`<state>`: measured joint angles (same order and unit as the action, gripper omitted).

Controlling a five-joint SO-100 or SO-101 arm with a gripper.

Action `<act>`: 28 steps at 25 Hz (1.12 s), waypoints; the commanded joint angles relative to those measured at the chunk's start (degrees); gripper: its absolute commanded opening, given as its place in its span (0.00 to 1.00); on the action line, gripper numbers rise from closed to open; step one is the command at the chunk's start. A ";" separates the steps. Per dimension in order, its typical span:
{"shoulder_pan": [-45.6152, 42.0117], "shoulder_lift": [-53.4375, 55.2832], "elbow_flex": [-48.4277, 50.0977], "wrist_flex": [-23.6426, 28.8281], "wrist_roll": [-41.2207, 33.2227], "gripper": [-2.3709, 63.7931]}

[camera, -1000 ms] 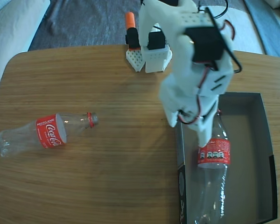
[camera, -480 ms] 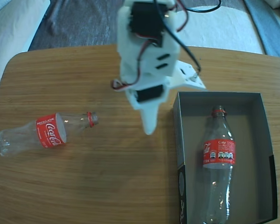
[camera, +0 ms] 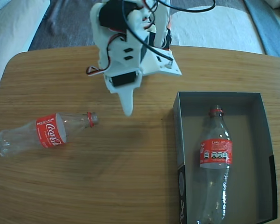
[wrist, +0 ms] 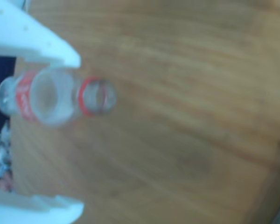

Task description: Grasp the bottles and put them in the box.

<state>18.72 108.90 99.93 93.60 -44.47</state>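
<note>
Two clear plastic cola bottles with red wrap labels are in sight. One bottle (camera: pixel 216 163) lies lengthwise inside the shallow rectangular cardboard box (camera: pixel 266 140), dark outside and grey within, its neck toward the far wall and its base toward the near edge of the fixed view. It takes the left half of the box floor, and the right half is bare. The other bottle (camera: pixel 42 133) lies on its side on the light wooden bench (camera: pixel 121 177), well apart from the box, neck pointing toward the box. Its base is close to the bench's left rim.

One white gripper (camera: pixel 127 109) hangs above the bench between the two bottles, nearer the free bottle's neck, touching neither. In the blurred wrist view the gripper (wrist: pixel 79 133) stands wide with nothing between its fingers (wrist: pixel 46 44), and the free bottle (wrist: pixel 51 95) shows end-on between them. Broad bare bench lies between the free bottle and the box.
</note>
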 commanded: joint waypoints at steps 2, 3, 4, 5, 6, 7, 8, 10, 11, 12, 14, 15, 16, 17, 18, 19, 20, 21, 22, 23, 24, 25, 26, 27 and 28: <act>3.25 2.11 2.29 -2.11 -6.33 0.71; 4.31 1.93 2.90 -3.16 -8.09 0.76; 5.27 1.49 3.25 -4.04 -9.67 0.80; 6.15 1.32 3.34 -4.83 -11.07 0.81; 6.86 1.23 3.60 -5.89 -12.39 0.82; 7.38 1.23 3.69 -6.77 -13.62 0.82; 7.82 1.14 4.04 -7.65 -14.94 0.82; 9.32 1.05 5.89 -9.76 -18.19 0.82; 10.11 0.97 7.03 -10.90 -19.60 0.82; 10.99 0.35 7.91 -11.87 -20.65 0.82; 12.57 -2.02 8.09 -13.27 -22.06 0.82; 13.36 -3.43 7.73 -13.80 -22.32 0.82; 14.06 -4.83 7.38 -14.59 -22.85 0.82; 14.77 -6.24 6.68 -15.21 -23.47 0.82; 15.47 -7.65 5.89 -15.73 -24.08 0.82; 16.08 -8.96 5.10 -16.35 -24.70 0.82; 16.79 -10.37 4.31 -17.05 -25.31 0.82; 17.58 -11.69 3.43 -17.67 -26.02 0.82; 18.46 -13.18 2.55 -18.37 -26.54 0.82; 18.98 -14.59 1.58 -18.81 -26.98 0.82; 19.51 -15.91 0.62 -19.25 -27.25 0.82; 20.04 -17.14 -0.53 -19.25 -27.69 0.82; 20.39 -18.37 -1.76 -19.25 -28.04 0.82; 20.48 -19.51 -2.90 -19.25 -28.04 0.82; 20.74 -20.65 -3.96 -19.25 -28.04 0.82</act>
<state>38.76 88.24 100.02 74.53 -72.25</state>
